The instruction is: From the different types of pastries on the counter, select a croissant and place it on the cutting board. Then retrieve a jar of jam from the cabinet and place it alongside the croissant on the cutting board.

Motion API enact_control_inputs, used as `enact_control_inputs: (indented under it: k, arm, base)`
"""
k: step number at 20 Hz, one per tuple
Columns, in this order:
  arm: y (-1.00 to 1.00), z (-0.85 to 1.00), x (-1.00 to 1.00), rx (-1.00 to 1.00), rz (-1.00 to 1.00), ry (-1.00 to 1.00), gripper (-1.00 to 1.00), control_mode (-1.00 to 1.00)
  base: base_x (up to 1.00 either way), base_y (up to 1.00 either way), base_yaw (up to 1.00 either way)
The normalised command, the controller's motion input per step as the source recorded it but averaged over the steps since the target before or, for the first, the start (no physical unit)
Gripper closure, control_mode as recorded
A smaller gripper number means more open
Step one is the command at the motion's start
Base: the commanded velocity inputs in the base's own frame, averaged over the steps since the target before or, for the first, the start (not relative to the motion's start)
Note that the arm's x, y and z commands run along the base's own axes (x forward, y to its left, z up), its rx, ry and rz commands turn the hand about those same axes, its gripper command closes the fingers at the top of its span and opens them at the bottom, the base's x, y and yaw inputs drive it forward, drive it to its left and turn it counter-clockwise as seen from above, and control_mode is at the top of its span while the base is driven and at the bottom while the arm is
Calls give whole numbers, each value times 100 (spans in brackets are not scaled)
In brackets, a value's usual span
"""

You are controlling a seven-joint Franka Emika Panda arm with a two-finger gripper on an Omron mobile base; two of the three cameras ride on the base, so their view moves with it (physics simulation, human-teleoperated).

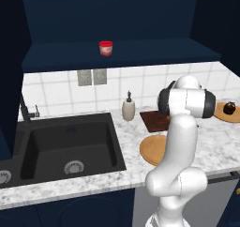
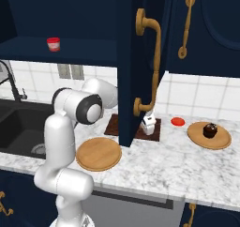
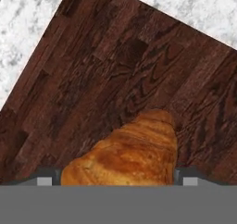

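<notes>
Golden-brown crescent croissant (image 3: 127, 151) lies on the dark brown rectangular cutting board (image 3: 115, 65), between the jaws, which look released. Small red jar of jam (image 1: 106, 48) waits on the cabinet shelf, not yet fetched.

The golden-brown crescent croissant (image 3: 127, 151) runs off the bottom of the hand view, its near end cut away. In the left base view the arm's white elbow hides most of the dark brown rectangular cutting board (image 1: 152, 120). In the right base view the open navy cabinet door (image 2: 136, 66) covers the board's middle and part of the end effector (image 2: 148, 125), so its jaws can't be read there.
</notes>
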Motion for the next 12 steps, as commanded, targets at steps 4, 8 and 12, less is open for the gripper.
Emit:
enact_control_inputs:
  k: [4,8,12]
  arm:
    - [-10,-25,44,5,0,0,100,-100]
    - [4,-28,-7,0,0,-13,-100,-100]
    - [16,10,-19,0,0,-16,-100,-100]
  base:
    - [0,0,0]
    - [0,0,0]
    - [0,0,0]
